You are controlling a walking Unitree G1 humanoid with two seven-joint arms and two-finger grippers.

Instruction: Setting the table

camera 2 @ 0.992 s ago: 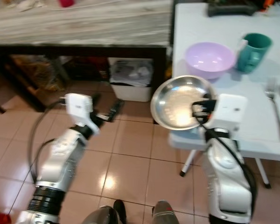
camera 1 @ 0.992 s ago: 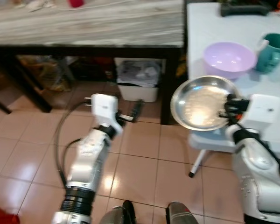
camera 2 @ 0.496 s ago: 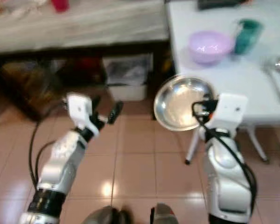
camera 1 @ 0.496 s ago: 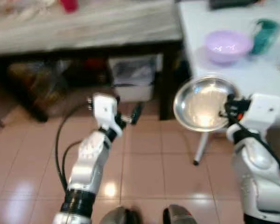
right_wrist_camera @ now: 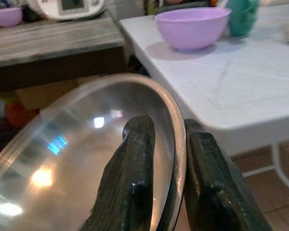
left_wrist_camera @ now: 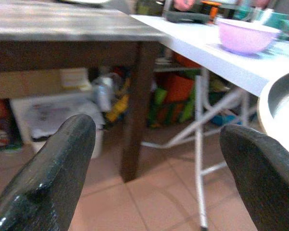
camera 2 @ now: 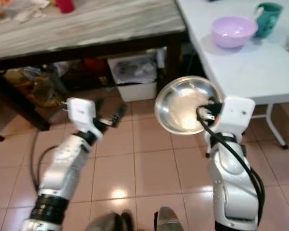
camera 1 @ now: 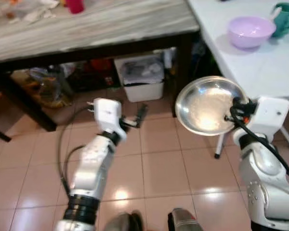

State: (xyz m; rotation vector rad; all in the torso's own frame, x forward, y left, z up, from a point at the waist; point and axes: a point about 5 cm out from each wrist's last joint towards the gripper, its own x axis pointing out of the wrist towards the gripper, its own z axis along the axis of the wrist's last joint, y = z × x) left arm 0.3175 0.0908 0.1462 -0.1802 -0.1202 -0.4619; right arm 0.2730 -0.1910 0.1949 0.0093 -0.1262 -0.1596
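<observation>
carrying a steel plate (camera 1: 208,106) by its rim, pinched in the right gripper (right_wrist_camera: 166,159) over the tiled floor beside the white table (camera 1: 260,67), left gripper (left_wrist_camera: 154,168) spread wide and idle; next, probably setting it down near the purple bowl (camera 1: 250,31).

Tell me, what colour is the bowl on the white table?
Lilac; the bowl shows best in the right wrist view.

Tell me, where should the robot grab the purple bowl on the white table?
Probably by the rim. The purple bowl stands upright and open-topped on the white table, so an end effector could come from above, one finger inside the wall and one outside. The side away from the green mug looks freer. It's the same pinch the right end effector uses on the metal plate.
</observation>
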